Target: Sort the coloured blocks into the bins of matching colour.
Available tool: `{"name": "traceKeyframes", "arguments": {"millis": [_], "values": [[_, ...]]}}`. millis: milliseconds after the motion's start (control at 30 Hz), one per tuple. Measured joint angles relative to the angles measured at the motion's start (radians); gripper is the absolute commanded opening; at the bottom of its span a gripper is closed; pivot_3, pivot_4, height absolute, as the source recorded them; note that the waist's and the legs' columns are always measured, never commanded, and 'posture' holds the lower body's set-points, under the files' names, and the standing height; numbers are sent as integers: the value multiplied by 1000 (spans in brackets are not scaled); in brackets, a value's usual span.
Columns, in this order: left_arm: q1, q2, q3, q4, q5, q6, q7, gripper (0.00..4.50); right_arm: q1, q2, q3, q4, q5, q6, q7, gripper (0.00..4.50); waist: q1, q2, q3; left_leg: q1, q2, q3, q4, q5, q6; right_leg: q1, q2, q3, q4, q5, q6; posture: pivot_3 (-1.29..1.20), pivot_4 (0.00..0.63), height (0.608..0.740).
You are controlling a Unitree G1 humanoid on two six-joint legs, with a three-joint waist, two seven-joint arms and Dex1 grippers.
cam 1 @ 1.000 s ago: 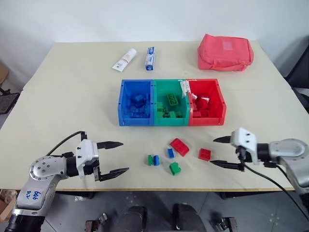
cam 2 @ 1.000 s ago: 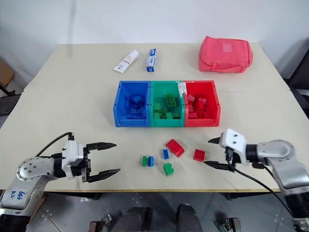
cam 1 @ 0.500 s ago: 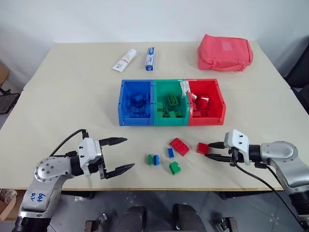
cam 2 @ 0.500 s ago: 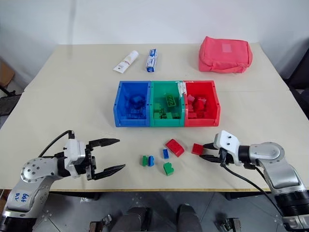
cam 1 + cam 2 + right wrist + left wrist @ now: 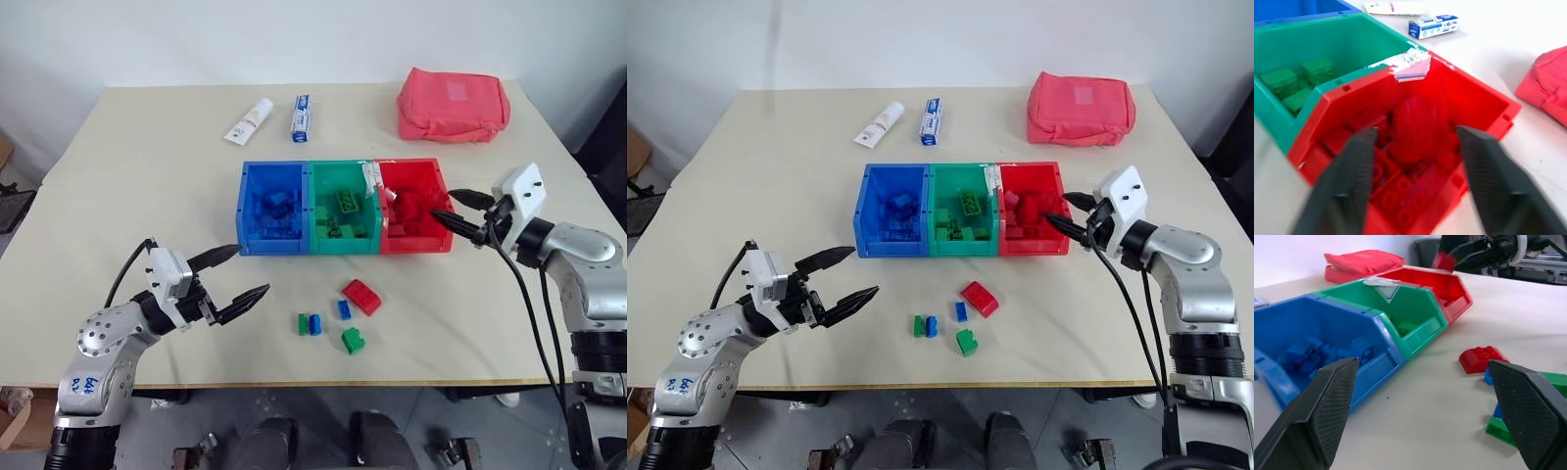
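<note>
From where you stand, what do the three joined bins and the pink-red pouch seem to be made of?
The bins look like rigid moulded plastic with a smooth, slightly glossy finish: thin straight walls, sharp edges and one even colour each. The pouch looks like soft matte fabric: rounded corners and a slightly sagging, puffy shape. Its exact cloth cannot be told.

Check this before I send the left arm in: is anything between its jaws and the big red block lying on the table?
Nothing visible. Only bare table lies between the left gripper and the red block; the small blue block sits just nearer the front edge, off that line.
</note>
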Motion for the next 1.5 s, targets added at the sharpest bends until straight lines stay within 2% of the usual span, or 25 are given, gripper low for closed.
{"name": "traceKeyframes", "arguments": {"millis": [67, 100, 167, 267, 367, 533, 667, 800, 900, 1100, 1400, 1500], "values": [[7, 25, 0, 5, 3, 0, -17, 4500, -3, 1, 16, 6, -5, -14, 10, 4455, 0, 0, 0, 0, 0, 0, 0, 0, 0, 0, 0, 0, 0, 0, 0, 0, 150, 740], [13, 41, 0, 9, 5, -3, -32, 4500, -2, 1, 18, 6, -7, -18, 15, 4487, -1, 0, 0, 0, 0, 0, 0, 0, 0, 0, 0, 0, 0, 0, 0, 0, 150, 740], [24, 72, -1, 30, 6, -4, -67, 4500, 13, -6, 16, -8, -4, -21, 32, 4487, -1, 0, 0, 0, 0, 0, -1, 0, 0, 0, 0, 0, 0, 0, 0, 0, 150, 740], [27, 127, -23, 63, 30, -10, -127, 4500, 123, -47, -16, -96, 36, -21, 104, 4487, 8, 0, 0, -1, 0, -2, -1, 0, 0, 1, 0, 1, -3, 0, 0, 0, 150, 740], [7, 148, -50, 116, 73, -60, -170, 4500, 295, -99, -76, -191, 75, -34, 172, 4487, 21, 0, 0, -1, -1, -1, -1, 0, 1, 1, -1, 0, -4, 0, 0, 0, 150, 740], [-11, 162, -72, 190, 91, -106, -238, 4500, 593, -194, -261, -228, 80, -129, 266, 4487, 26, 0, 0, 0, -1, 1, -1, 0, 1, 1, -1, 0, -4, 0, 0, 0, 150, 740], [-26, 167, -102, 201, 94, -134, -285, 4500, 725, -228, -353, -271, 92, -154, 334, 4487, 13, 0, 0, 2, 1, 2, -1, 0, 1, 2, 1, 0, -3, 0, 0, 0, 150, 740], [-3, 179, -127, 188, 94, -155, -338, 4500, 784, -229, -354, -374, 118, -125, 361, 4487, 0, 0, 0, 2, 1, 2, -2, 0, 1, 2, 1, 1, -3, 0, 0, 0, 150, 740], [11, 186, -137, 176, 93, -156, -362, 4500, 758, -229, -275, -456, 129, -87, 360, 4487, -1, 0, 0, 2, 2, 1, -1, 0, 1, 2, 1, 1, -3, 0, 0, 0, 150, 740], [35, 216, -135, 150, 92, -161, -391, 4500, 590, -151, 77, -584, 78, -19, 329, 4487, 0, 0, 0, 1, 1, 0, -1, 0, 0, 2, 0, 2, -4, 0, 0, 0, 150, 740], [72, 221, -127, 105, 90, -143, -366, 4500, 396, -13, 376, -493, -105, -32, 270, 4487, 3, 0, 0, 0, 0, -2, -1, 0, 1, 2, -1, 2, -4, 0, 0, 0, 150, 740], [74, 218, -127, 102, 90, -142, -347, 4500, 375, 11, 400, -458, -124, -41, 258, 3903, 1, 0, 0, 0, 0, -2, -1, 0, 1, 2, -1, 1, -4, 0, 0, 0, 150, 740]]}}
